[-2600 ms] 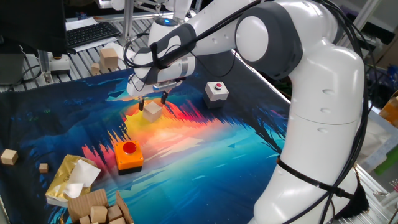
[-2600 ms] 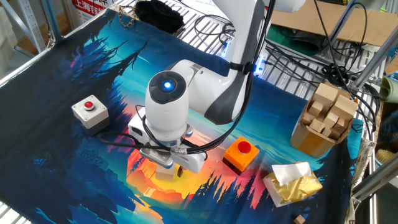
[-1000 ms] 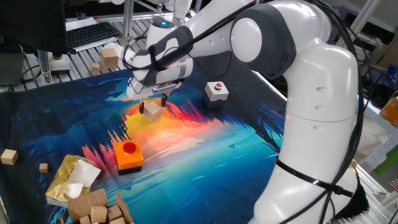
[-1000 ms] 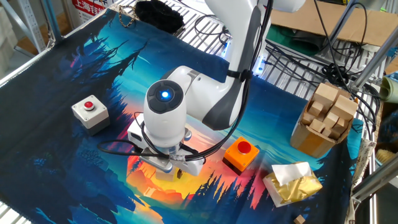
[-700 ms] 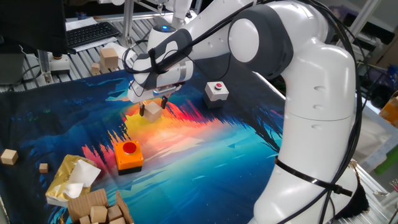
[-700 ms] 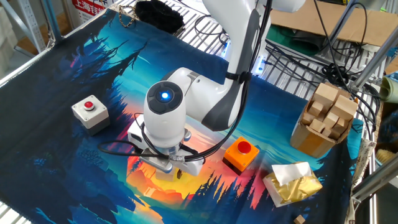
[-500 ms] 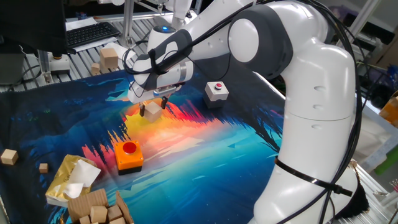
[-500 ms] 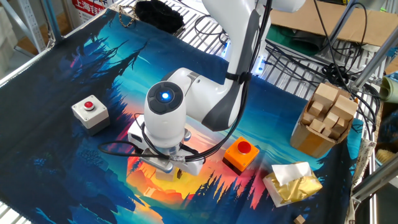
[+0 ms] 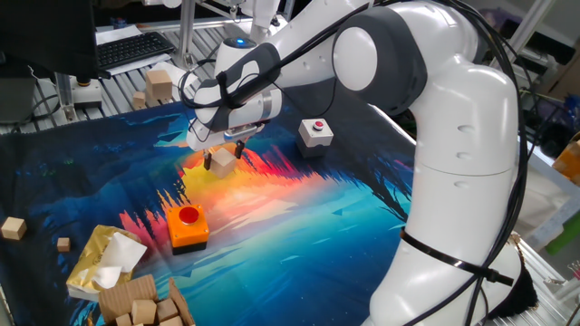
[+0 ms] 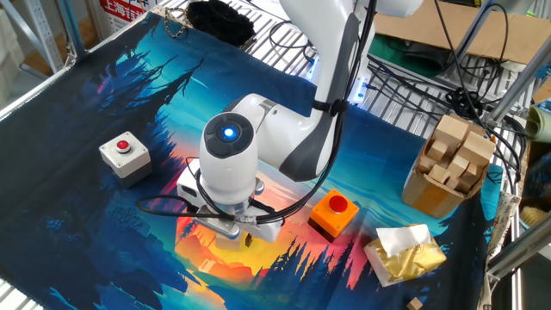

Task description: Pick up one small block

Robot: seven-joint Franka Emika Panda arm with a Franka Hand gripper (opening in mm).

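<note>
The small block (image 9: 220,162) is a plain pale beige cube on the orange part of the colourful mat. My gripper (image 9: 223,154) is lowered over it, pointing down. One dark finger stands at each side of the cube, close to its faces, and the jaws look open. The block rests on the mat. In the other fixed view the arm's hand (image 10: 225,226) covers only part of the block, and the rest shows beside a dark fingertip (image 10: 247,240).
A white box with a red button (image 9: 314,132) stands right of the gripper and an orange button box (image 9: 187,226) in front. A taller tan block (image 9: 159,86) is behind, off the mat. Tiny tan cubes (image 9: 13,227), a yellow tissue pack (image 9: 104,261) and a carton of wooden blocks (image 9: 140,303) lie front left.
Over the earlier frames the gripper came down and slightly left, so its fingers now straddle the block. It has held still for the last half second. The block has not moved.
</note>
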